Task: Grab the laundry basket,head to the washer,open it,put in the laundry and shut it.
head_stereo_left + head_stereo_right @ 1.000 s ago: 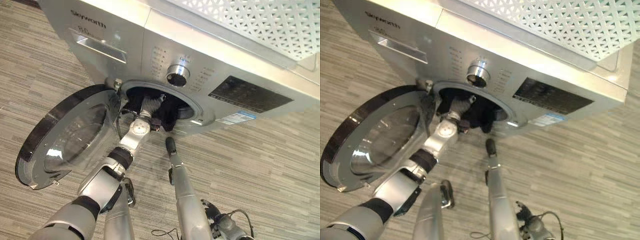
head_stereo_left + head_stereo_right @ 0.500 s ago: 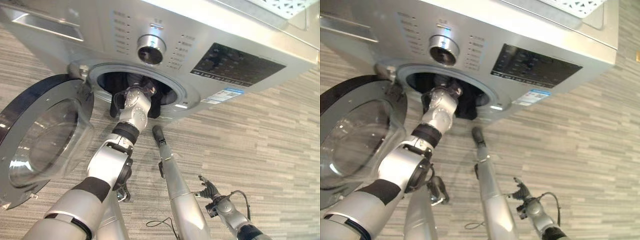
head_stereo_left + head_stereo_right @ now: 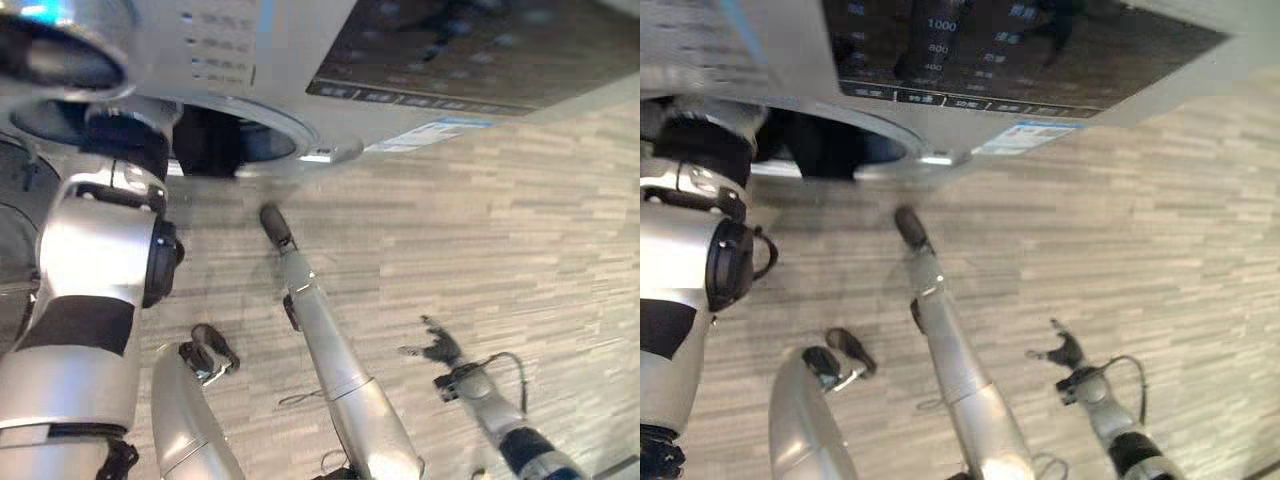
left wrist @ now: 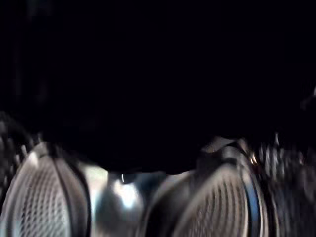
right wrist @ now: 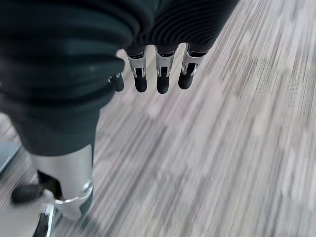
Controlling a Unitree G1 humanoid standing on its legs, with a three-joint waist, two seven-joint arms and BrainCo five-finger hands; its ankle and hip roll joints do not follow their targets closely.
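Observation:
The silver washer (image 3: 250, 60) stands close in front of me, and its round drum opening (image 3: 215, 140) is uncovered. My left forearm (image 3: 100, 250) reaches up into that opening, and the left hand is hidden inside the drum. Dark laundry (image 3: 205, 150) shows in the mouth of the opening beside the arm. In the left wrist view a dark mass of cloth (image 4: 148, 98) lies over the perforated metal drum wall (image 4: 39, 197). My right hand (image 3: 435, 350) hangs low at the right above the floor, its fingers (image 5: 158, 74) straight and holding nothing.
The washer's glass door (image 3: 15, 250) stands swung out at the far left edge. A dark control panel (image 3: 450, 50) is on the washer's upper right. Striped grey floor (image 3: 520, 220) spreads to the right of the machine.
The camera has moved in close to the washer, so the whole picture has shifted. My left arm has gone deeper into the drum. The right hand still hangs at the side.

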